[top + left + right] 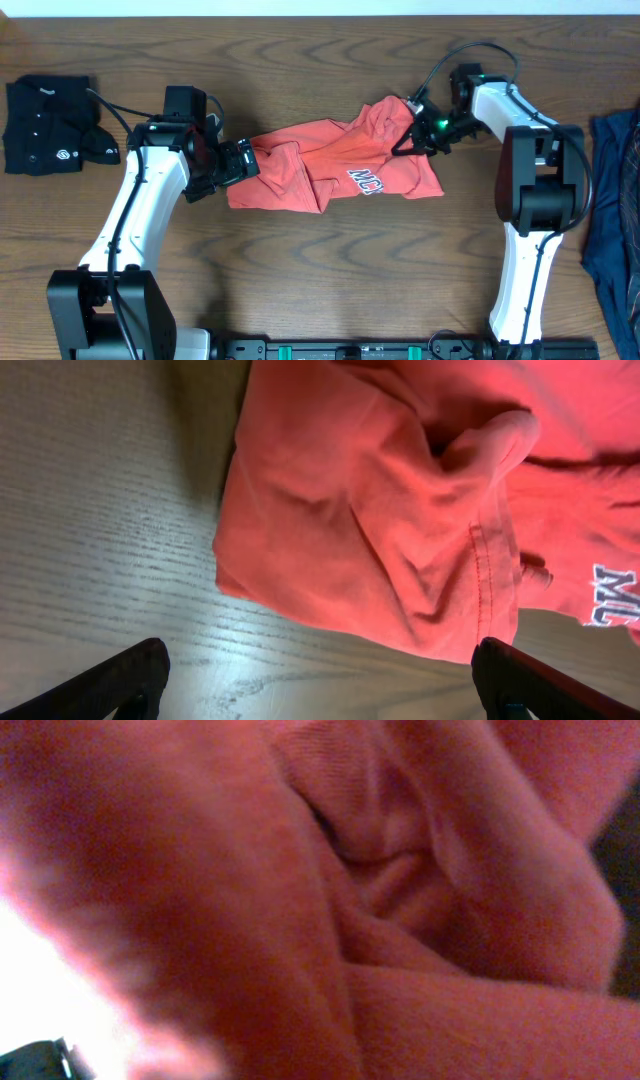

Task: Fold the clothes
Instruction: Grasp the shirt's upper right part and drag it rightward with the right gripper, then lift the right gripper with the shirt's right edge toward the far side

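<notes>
The crumpled coral-red T-shirt [335, 165] of soft fabric lies heaped at the middle of the desk [330, 285], its white-and-navy lettering face up on the near right part. The right end effector [412, 130] is clenched at the shirt's far right edge. Its wrist view is filled with bunched red cloth, but it probably pinches a thin bit and not a thick wad. A pull from there could drag the whole heap or deepen the creases instead of spreading it.

The left end effector [250, 160] is released, fingers wide, just beside the shirt's left edge and grasping nothing, so that side has no anchor.

The wood-grain desk looks smooth, and cloth should slide on it easily. A folded black buttoned shirt [45, 125] sits far left and a dark blue garment [615, 220] at the right edge, both well apart from the T-shirt. Little of the room shows.
</notes>
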Controlling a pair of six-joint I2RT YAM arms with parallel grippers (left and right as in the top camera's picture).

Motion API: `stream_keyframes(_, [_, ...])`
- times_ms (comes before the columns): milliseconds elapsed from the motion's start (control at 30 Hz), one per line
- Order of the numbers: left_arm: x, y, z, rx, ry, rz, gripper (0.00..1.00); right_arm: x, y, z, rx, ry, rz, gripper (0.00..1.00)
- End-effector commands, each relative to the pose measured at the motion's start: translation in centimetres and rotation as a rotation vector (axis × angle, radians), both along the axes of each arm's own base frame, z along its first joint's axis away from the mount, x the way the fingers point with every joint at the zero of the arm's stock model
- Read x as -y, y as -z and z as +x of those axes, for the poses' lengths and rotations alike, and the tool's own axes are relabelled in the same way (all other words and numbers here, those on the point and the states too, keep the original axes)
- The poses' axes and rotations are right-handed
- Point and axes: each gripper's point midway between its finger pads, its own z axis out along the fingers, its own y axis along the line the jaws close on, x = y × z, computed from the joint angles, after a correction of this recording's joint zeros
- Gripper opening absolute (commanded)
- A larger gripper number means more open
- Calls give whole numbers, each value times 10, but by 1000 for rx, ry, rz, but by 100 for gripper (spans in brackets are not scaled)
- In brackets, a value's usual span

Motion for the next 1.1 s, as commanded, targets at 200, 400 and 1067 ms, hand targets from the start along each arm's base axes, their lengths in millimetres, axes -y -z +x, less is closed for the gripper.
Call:
stream_keyframes(200, [-3, 2, -2, -11, 13, 12, 98, 97, 13, 2, -74, 196, -59, 1])
stream_keyframes(400, [-3, 2, -2, -10, 13, 12, 98, 136, 12, -8, -101, 245, -70, 1])
stream_keyframes(1067, [-6, 5, 12, 34, 21, 28, 98, 116, -104, 24, 91, 172, -228, 1])
